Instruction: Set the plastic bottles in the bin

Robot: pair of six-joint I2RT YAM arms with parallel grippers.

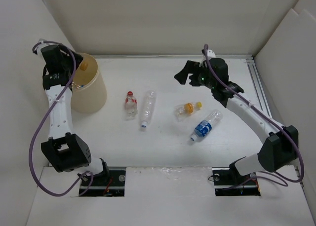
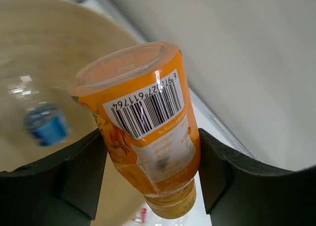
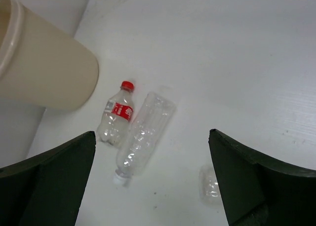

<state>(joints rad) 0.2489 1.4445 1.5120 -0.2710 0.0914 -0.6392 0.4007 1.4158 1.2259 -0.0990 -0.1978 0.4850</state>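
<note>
Task partway. One blue-label bottle (image 2: pixel 47 127) already down inside the bin (image 1: pixel 91 95), blurred but recognisable in the left wrist view. Another at the point of delivery: orange bottle (image 2: pixel 143 132) clamped across its body by the left gripper (image 2: pixel 153 174), base toward the wrist camera, neck pointing away, hanging at the bin's mouth close to the rim. Cannot tell whether wholly inside the rim line. Four left on the table, all to the right of the bin: red-capped bottle (image 1: pixel 130 103) nearest, white-capped clear bottle (image 1: pixel 147 109) just beside that, then yellow-orange-capped bottle (image 1: pixel 187 109) and second blue-label bottle (image 1: pixel 206 125), well apart from the bin. Right gripper (image 1: pixel 186 77) spread wide, grasping nothing, hovering above the table near the yellow-orange-capped bottle, far across from the bin.
</note>
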